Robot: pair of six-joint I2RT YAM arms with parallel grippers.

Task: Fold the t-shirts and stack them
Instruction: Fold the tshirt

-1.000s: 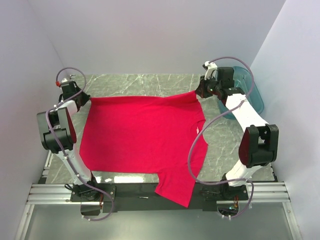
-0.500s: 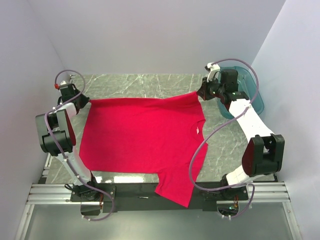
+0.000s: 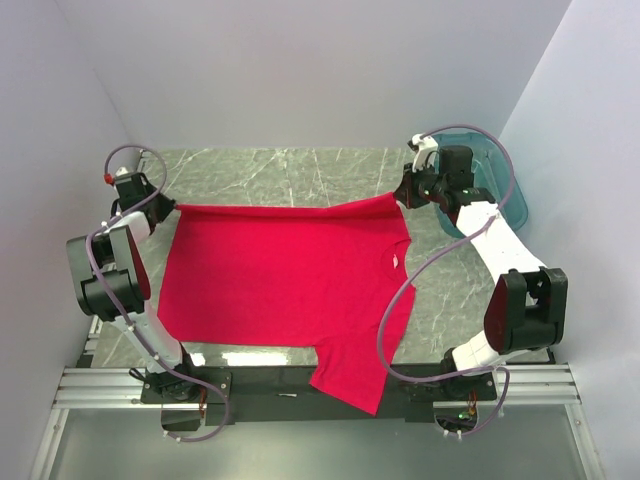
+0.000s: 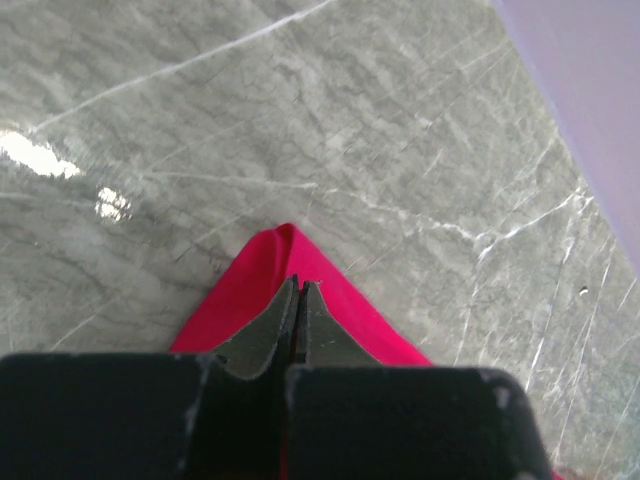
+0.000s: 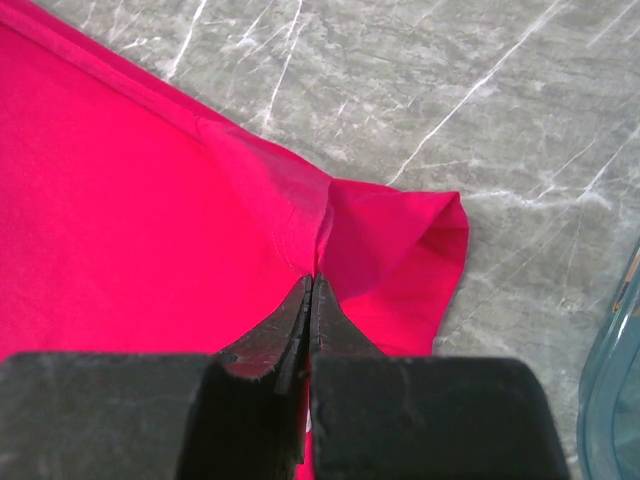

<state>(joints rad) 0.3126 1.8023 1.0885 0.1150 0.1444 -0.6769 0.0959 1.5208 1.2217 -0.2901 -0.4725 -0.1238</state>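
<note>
The red t-shirt [image 3: 285,275] lies spread on the marble table, its near sleeve hanging over the front edge. My left gripper [image 3: 168,206] is shut on the shirt's far left corner [image 4: 290,262]. My right gripper [image 3: 405,194] is shut on the far right sleeve, whose cloth bunches at the tips [image 5: 340,225]. The far edge is stretched between both grippers. A small white neck label [image 3: 396,260] shows at the collar on the right.
A teal plastic bin [image 3: 500,185] stands at the back right behind the right arm; its rim shows in the right wrist view [image 5: 620,380]. Grey walls close in left, right and back. The marble table [image 3: 290,170] shows beyond the shirt.
Both grippers have moved slightly toward the front, keeping the shirt's far edge stretched. The grips have not changed.
</note>
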